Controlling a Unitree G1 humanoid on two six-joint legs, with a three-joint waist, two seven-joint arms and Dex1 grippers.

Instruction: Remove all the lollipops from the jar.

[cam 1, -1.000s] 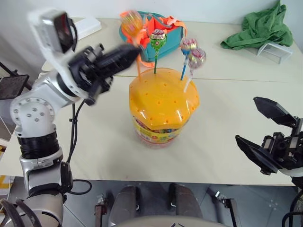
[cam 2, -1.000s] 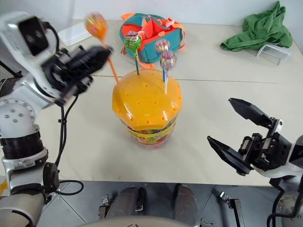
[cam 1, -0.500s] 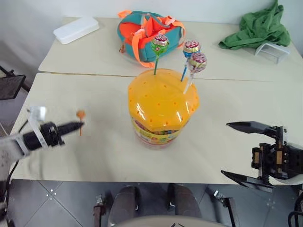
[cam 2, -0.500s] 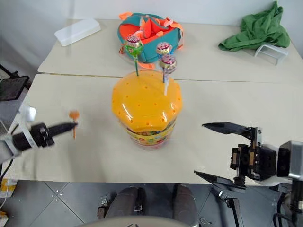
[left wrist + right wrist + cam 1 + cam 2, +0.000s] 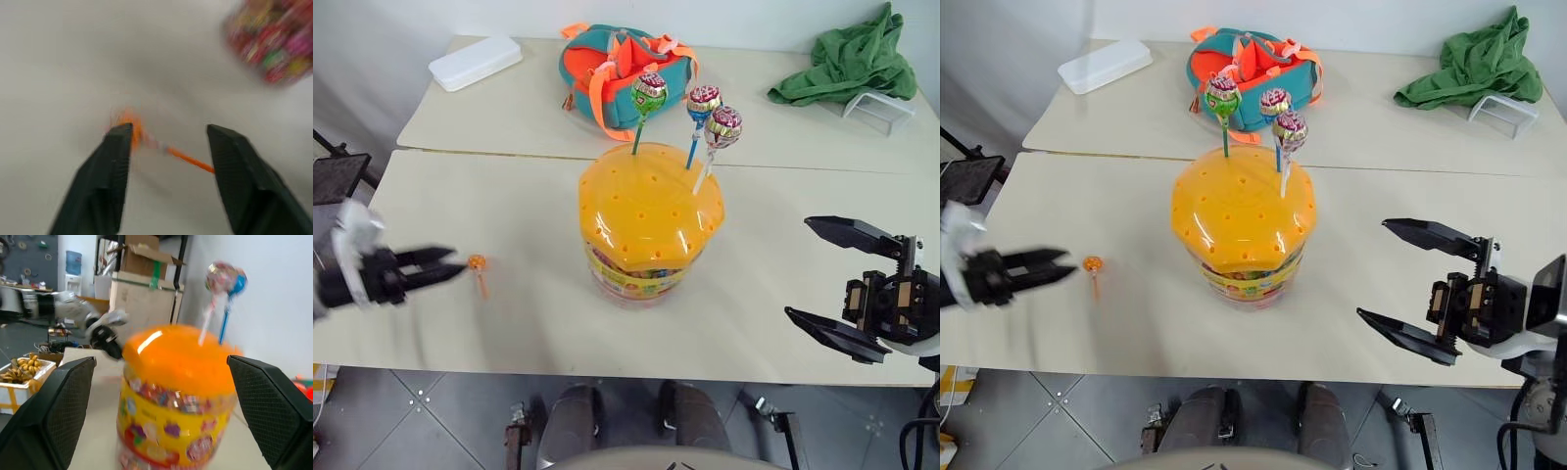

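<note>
One lollipop lies on the table, three stand in the jar lid.

The left gripper (image 5: 440, 264) is partly open and empty, just beside the orange lollipop (image 5: 478, 264) on the table (image 5: 509, 196). The right gripper (image 5: 837, 279) is wide open, empty. The jar (image 5: 649, 220) stands between them with green lollipop (image 5: 648, 93), blue lollipop (image 5: 704, 100) and white lollipop (image 5: 723, 124).

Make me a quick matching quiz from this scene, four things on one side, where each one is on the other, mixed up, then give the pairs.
Things:
1. orange lollipop
2. green lollipop
3. green cloth
4. white box

Places:
A. stuck in the jar's orange lid
B. far right of the back table
C. lying on the table by the left fingers
D. far left of the back table

Pairs: 1-C, 2-A, 3-B, 4-D
</note>
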